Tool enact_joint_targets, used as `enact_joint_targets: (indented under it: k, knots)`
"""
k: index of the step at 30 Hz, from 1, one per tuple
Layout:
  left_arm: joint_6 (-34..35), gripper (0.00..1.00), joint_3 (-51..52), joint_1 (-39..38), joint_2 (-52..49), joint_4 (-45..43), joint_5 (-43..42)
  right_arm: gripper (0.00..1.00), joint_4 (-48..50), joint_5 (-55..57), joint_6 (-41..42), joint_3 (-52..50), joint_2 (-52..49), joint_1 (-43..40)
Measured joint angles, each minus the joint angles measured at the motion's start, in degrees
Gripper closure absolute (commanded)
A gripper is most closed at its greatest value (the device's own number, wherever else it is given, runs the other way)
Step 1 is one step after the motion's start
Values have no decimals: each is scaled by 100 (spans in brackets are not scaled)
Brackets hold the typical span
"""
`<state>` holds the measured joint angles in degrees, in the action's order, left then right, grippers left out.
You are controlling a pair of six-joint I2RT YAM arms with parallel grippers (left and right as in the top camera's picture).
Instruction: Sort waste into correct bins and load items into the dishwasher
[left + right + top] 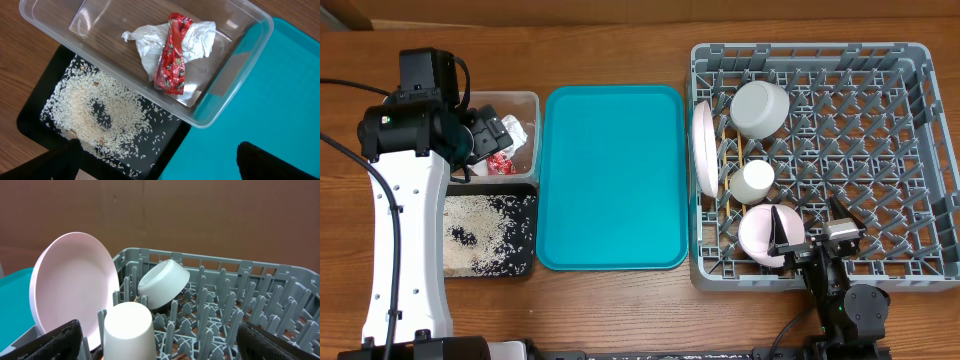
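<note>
Starting left of the teal tray (610, 180), the left gripper (157, 145) hangs over the clear tub (525, 100) with its fingers spread wide and nothing between them. The crumpled napkin (150, 42) lies inside the tub, and the red wrapper (172, 55) lies on top of it. The black tray (525, 268) sits against the tub's near side, also left of the teal tray, and holds the rice scraps (95, 112). The teal tray itself carries nothing. Right of it stands the dish rack (920, 150). The pale pink plate (705, 150) is on edge along the rack wall nearest the teal tray, with the grey bowl (760, 108), white cup (752, 180) and pink dish (758, 235) further in. Thin pale sticks beside the plate, probably the chopsticks (732, 140), are too fine to confirm. The right gripper (159, 327) is above the rack with its fingers wide apart and gripping nothing; the overhead view shows one finger just beside or over the pink dish. Sorting and loading both look essentially complete. The main hazard is at the right arm: a retreat that swings toward the teal tray could clip the leaning pink dish or the cup and tip either off its pegs. A lesser hazard is the left arm catching the tub rim if it drops while moving away, which would spill the light waste.
</note>
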<state>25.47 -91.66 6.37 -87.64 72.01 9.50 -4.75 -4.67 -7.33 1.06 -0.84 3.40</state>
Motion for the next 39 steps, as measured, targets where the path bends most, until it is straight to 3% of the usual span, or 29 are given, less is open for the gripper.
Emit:
enact_joint_targets:
  k: [39]
  knots:
    - [2,0,2,-39,96,-2,0,0,0,0,-2,0,0,0]
